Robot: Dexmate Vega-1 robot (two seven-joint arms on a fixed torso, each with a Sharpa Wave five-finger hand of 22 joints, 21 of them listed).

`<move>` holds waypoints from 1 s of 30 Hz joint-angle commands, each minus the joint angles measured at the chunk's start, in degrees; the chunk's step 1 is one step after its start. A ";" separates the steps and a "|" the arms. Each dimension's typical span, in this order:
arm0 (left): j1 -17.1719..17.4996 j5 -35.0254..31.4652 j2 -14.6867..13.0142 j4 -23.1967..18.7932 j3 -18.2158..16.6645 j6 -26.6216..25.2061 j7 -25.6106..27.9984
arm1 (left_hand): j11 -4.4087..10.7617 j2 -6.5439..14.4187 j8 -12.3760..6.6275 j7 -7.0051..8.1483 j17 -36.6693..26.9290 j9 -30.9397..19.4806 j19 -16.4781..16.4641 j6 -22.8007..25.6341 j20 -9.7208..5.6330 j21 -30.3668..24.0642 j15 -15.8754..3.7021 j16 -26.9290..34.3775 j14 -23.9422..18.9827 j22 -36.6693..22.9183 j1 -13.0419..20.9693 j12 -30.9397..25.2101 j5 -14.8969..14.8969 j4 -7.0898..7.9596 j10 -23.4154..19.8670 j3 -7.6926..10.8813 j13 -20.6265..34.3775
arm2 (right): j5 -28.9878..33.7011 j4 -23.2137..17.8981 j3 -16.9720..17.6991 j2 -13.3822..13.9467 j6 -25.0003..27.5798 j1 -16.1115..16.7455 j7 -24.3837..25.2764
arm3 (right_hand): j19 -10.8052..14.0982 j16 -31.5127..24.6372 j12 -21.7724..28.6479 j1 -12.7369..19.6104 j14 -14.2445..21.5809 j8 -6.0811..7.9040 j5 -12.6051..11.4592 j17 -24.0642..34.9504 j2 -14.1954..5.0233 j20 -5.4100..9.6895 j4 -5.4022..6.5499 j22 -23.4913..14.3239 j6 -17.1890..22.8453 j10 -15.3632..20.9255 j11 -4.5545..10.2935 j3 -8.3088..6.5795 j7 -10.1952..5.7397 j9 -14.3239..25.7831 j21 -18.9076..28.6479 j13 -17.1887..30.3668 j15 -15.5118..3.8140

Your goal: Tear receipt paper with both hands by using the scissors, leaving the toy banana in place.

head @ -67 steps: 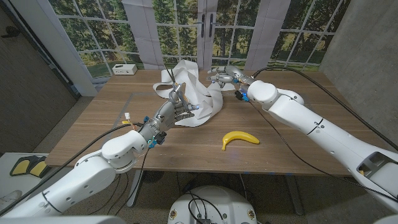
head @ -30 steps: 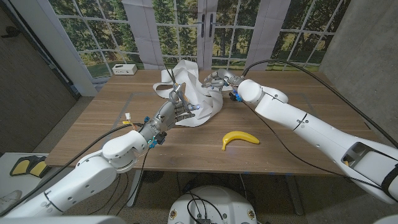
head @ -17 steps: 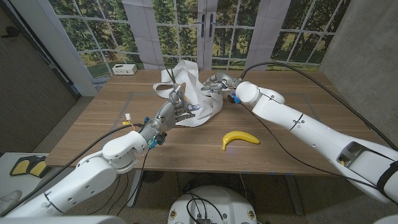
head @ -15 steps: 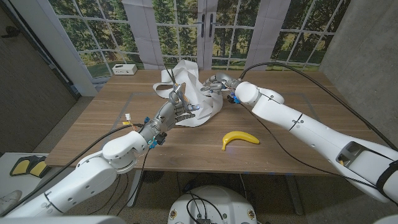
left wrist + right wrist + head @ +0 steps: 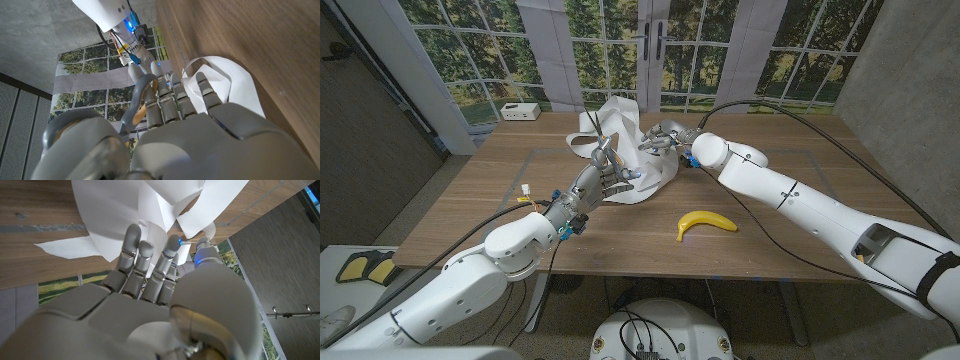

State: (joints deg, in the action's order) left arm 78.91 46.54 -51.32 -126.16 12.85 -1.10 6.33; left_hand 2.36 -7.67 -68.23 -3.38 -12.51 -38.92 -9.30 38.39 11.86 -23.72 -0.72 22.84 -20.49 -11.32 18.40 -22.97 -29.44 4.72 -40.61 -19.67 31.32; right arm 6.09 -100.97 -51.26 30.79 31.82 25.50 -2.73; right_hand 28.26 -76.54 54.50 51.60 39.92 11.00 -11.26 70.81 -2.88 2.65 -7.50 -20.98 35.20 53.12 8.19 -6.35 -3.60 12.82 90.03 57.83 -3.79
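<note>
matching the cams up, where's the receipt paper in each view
Head view: paper crumpled at the table's far middle, between the left hand and the right hand.
Left wrist view: paper on the wood just past the fingers.
Right wrist view: paper spread beyond the fingertips.
Shared landmark: the wooden table.

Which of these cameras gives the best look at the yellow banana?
The head view: the toy banana lies whole and unobstructed on the table, near its front edge, apart from the paper. Neither wrist view includes it; both look at paper and fingers.
</note>
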 commanded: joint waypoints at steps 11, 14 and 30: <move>0.24 0.34 -0.21 -0.33 -0.36 -0.17 -0.17 | 0.33 -1.96 -8.43 -3.57 -0.34 -7.84 -0.51 3.31 0.42 0.51 0.02 -0.51 -0.53 -0.21 -2.19 0.14 -0.42 -0.36 -1.40 -0.24 0.06 | 7.65 1.32 -3.73 -1.56 1.60 -1.14 1.49 | 0.74 -1.05 1.12 0.50 0.77 0.21 -0.24 0.22 0.05 2.88 -0.26 -0.57 0.98 0.73 0.63 -0.02 0.65 0.04 -0.17 -0.52 -8.33; 0.32 0.23 -0.24 -0.39 -0.38 -0.17 -0.07 | 0.35 -1.93 -8.49 -3.52 -0.35 -7.84 -0.54 3.42 0.43 0.58 0.05 -0.55 -0.58 -0.21 -2.19 0.21 -0.42 -0.36 -1.32 -0.24 0.12 | 9.08 1.59 -4.27 -1.90 2.07 -1.22 1.91 | 1.30 -1.42 2.02 0.61 1.12 0.29 -0.21 0.22 0.06 3.05 -0.27 -0.99 1.45 1.47 1.02 -0.03 0.79 -0.02 0.00 -0.20 -8.33; 0.45 0.20 -0.25 -0.45 -0.43 -0.32 0.10 | 0.24 -1.86 -8.58 -3.58 -0.48 -7.80 -0.76 3.34 0.42 0.98 0.04 -0.82 -0.68 -0.25 -2.15 0.52 -0.41 -0.42 -1.55 -0.21 0.26 | 12.78 3.62 -5.12 -3.69 4.60 -0.89 3.83 | 8.18 -8.04 18.48 -0.78 10.37 0.39 0.12 0.28 -0.47 4.55 0.51 -3.99 6.61 7.59 3.19 0.27 1.39 -0.62 0.01 12.79 -8.45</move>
State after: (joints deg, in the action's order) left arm 79.39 46.78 -51.56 -126.61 12.42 -1.30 6.41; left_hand 2.35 -7.89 -68.23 -3.45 -12.66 -38.93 -9.61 38.32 12.17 -23.06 -0.71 22.30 -20.49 -11.31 18.19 -22.51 -29.44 4.61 -41.19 -19.50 31.36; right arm 15.47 -98.69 -55.30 28.12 34.60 24.66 -0.61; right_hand 36.14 -84.14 72.30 50.74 49.55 11.27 -11.26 70.96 -3.25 3.58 -7.02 -24.44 41.26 60.51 11.46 -5.86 -2.26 12.24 89.84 70.28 -6.45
